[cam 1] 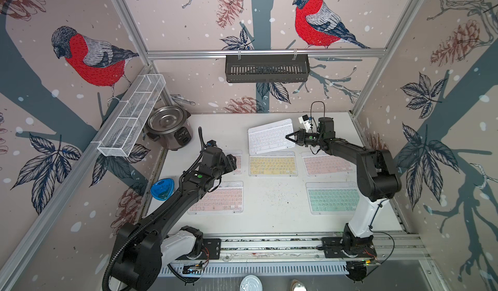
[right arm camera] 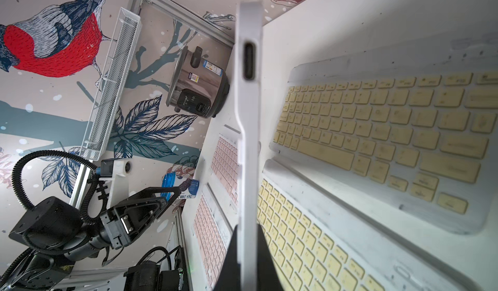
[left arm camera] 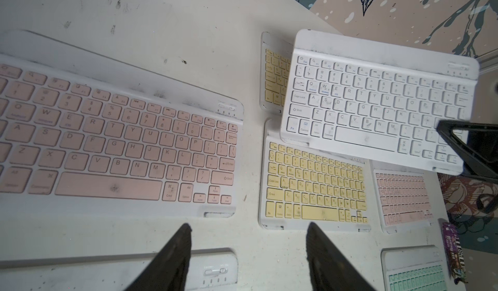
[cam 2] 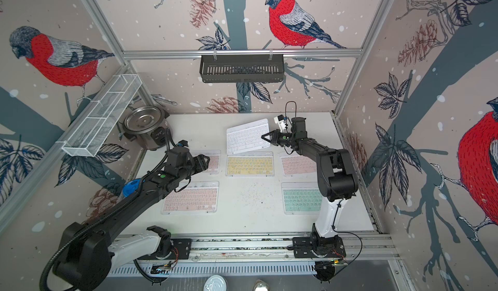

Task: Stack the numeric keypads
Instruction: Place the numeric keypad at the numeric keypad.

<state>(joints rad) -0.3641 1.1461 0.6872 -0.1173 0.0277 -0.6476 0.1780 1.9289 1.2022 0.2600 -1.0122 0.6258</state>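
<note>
One white keypad hangs tilted above the table, its right edge clamped in the closed right gripper, over a rear yellow keypad; its keys read QWERTY, "Caps Lock", "Shift" and "Fn". The left gripper hovers partly open and empty near the left pink keypad, marked "Enter". A front yellow keypad, right pink keypad, near pink keypad and mint keypad lie flat.
</note>
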